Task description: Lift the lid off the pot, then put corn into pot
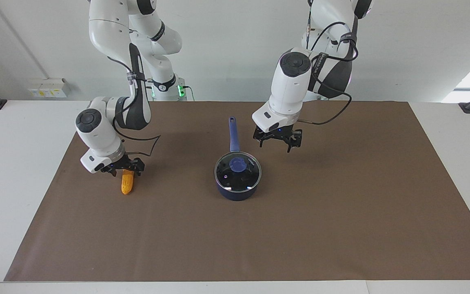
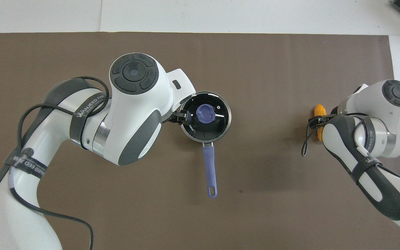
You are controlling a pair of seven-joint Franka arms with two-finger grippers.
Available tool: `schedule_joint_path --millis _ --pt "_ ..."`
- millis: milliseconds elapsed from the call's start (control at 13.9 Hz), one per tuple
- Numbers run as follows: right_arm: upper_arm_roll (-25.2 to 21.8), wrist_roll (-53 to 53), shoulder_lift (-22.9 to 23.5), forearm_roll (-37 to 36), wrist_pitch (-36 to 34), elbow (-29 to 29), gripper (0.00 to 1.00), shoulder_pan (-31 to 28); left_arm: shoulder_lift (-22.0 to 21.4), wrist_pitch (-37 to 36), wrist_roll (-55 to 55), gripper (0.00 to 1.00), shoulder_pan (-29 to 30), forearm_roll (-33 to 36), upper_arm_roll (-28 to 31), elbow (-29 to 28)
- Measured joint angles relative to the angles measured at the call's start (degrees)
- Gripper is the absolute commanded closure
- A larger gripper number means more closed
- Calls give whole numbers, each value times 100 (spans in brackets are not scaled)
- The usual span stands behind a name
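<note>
The dark blue pot (image 1: 237,188) stands mid-mat, its long handle (image 1: 233,134) pointing toward the robots. The glass lid (image 1: 227,176) with its blue knob (image 1: 238,164) sits on the pot. My left gripper (image 1: 278,143) is open and hangs in the air over the mat, beside the pot toward the left arm's end. The orange-yellow corn (image 1: 127,183) lies on the mat toward the right arm's end. My right gripper (image 1: 125,168) is low and open, its fingers either side of the corn's middle. In the overhead view the corn (image 2: 320,109) is half hidden under the right wrist.
A brown mat (image 1: 341,204) covers most of the white table (image 1: 14,163). A small white box (image 1: 47,87) sits at the table's edge by the wall at the right arm's end. Black clamps (image 1: 469,107) stand at the corners nearest the robots.
</note>
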Motion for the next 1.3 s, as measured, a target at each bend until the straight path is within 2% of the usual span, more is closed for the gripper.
schedule_joint_path --millis 433,649,721,865,938,1298 --pt "3 -6 98 0 262 -3 0 -5 464 668 -877 0 -292 8 0 420" --pt "6 -6 143 0 264 -4 0 -5 538 1016 -1159 0 -295 8 2 473" --pt "6 -6 150 0 265 -3 8 -5 560 1054 -1204 0 -302 8 0 473" --pt "10 -12 153 0 266 -3 73 -5 693 1243 -1347 0 -404 8 -5 473" --pt "12 -14 153 0 266 -3 99 -5 777 1344 -1439 0 -474 8 -4 474" --pt "20 -16 153 0 268 0 100 2 1190 1488 -1732 0 -637 202 7 604"
